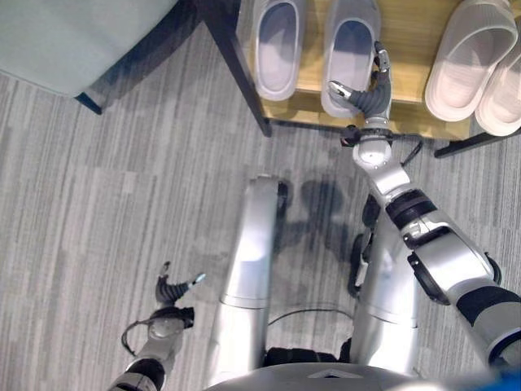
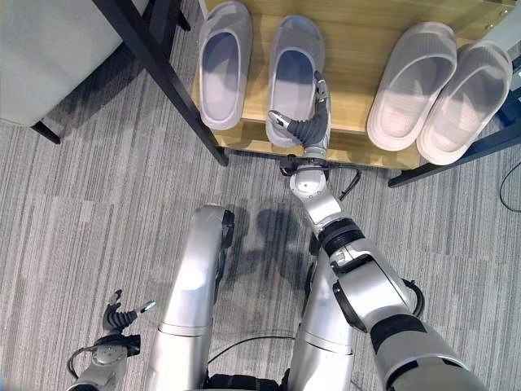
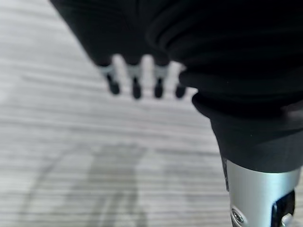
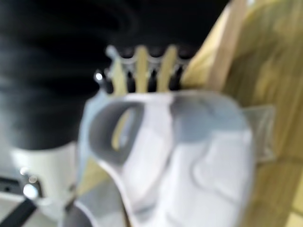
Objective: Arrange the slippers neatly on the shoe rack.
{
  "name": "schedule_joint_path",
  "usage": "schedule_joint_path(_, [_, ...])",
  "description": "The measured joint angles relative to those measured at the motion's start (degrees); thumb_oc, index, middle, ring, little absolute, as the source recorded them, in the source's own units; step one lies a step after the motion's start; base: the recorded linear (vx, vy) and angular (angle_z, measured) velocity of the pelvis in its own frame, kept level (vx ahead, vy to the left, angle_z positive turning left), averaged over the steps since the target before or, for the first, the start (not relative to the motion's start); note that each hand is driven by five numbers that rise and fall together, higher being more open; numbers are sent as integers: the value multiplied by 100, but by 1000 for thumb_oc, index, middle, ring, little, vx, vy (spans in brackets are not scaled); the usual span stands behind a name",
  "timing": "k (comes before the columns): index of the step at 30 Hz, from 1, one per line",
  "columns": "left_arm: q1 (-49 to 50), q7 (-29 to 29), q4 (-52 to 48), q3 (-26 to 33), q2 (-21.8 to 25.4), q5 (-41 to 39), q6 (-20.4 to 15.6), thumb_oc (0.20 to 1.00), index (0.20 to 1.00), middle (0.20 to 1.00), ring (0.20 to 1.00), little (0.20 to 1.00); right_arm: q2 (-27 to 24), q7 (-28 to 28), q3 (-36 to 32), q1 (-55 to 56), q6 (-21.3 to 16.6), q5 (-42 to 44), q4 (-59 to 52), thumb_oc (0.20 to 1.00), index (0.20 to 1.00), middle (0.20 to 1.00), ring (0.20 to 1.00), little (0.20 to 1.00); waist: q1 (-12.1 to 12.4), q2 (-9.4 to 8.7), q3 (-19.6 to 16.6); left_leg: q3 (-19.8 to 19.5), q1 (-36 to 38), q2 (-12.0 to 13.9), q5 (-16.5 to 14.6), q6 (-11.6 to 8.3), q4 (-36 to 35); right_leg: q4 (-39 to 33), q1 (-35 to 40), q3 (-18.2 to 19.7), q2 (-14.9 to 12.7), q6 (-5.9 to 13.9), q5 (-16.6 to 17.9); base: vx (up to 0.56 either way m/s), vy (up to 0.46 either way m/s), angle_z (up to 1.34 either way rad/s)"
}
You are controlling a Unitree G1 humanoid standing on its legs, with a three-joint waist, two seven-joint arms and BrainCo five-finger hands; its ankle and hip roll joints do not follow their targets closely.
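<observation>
Grey striped carpet (image 1: 122,228) underfoot, a wooden shoe rack (image 2: 358,49) with dark legs at the far edge. Two grey slippers (image 2: 224,65) sit side by side on the rack's left part, two white slippers (image 2: 411,81) (slightly angled) on the right part. Right hand (image 2: 308,124) is at the heel of the right grey slipper (image 2: 295,69), thumb and fingers (image 2: 321,91) spread open at its back edge. Left hand (image 1: 171,292) hangs low over the carpet, fingers relaxed and spread, holding nothing. A grey cushioned seat (image 1: 73,32) is off to the left.
</observation>
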Motion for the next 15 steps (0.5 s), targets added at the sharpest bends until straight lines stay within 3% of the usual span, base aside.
schedule_joint_path(15, [-3,10,235,-6,50,170,44,1000,1000,1000,1000,1000,14,102,66,-195,2,114,256,1000,1000,1000,1000,1000,42,15,3,-3,-4,7,-8,-5,87,88,-29,55,35,1,0,0,0,0])
